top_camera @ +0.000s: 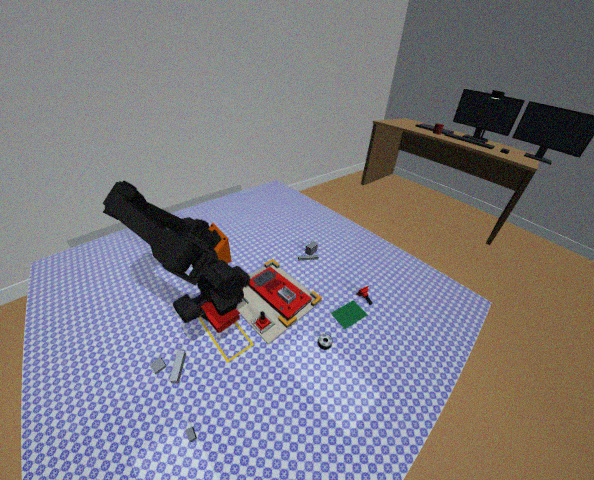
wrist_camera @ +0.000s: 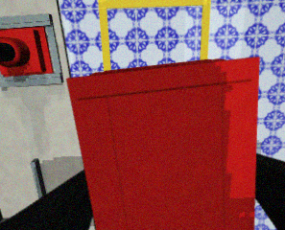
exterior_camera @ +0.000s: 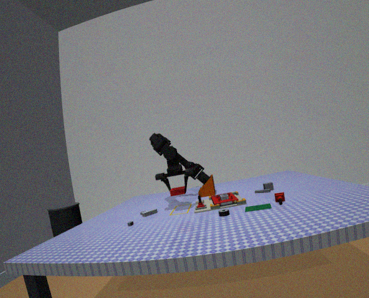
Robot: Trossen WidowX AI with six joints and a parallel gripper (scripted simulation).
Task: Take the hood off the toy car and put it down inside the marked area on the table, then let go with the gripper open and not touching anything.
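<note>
The red hood (top_camera: 222, 318) (exterior_camera: 177, 191) (wrist_camera: 166, 144) is held in the air above the table, roughly level. My gripper (top_camera: 217, 312) (exterior_camera: 178, 192) (wrist_camera: 167, 169) is shut on it, one finger at each side. The marked area, a yellow outline (top_camera: 240, 352) (exterior_camera: 179, 213) (wrist_camera: 154, 4), lies on the table below; in the wrist view the hood hides its nearer part. The red toy car (top_camera: 294, 308) (exterior_camera: 214, 201) stands on a beige board (top_camera: 269, 336) beside the outline, with its grey engine block (top_camera: 286, 293) uncovered.
A red-based black lever (top_camera: 261, 322) (exterior_camera: 200, 204) (wrist_camera: 24, 50) stands on the board near the outline. An orange wedge (top_camera: 222, 246) (exterior_camera: 207, 188) is behind. Grey bar (top_camera: 177, 366) (exterior_camera: 149, 212), green plate (top_camera: 349, 314) (exterior_camera: 258, 207) and wheel (top_camera: 324, 341) (exterior_camera: 223, 213) lie around.
</note>
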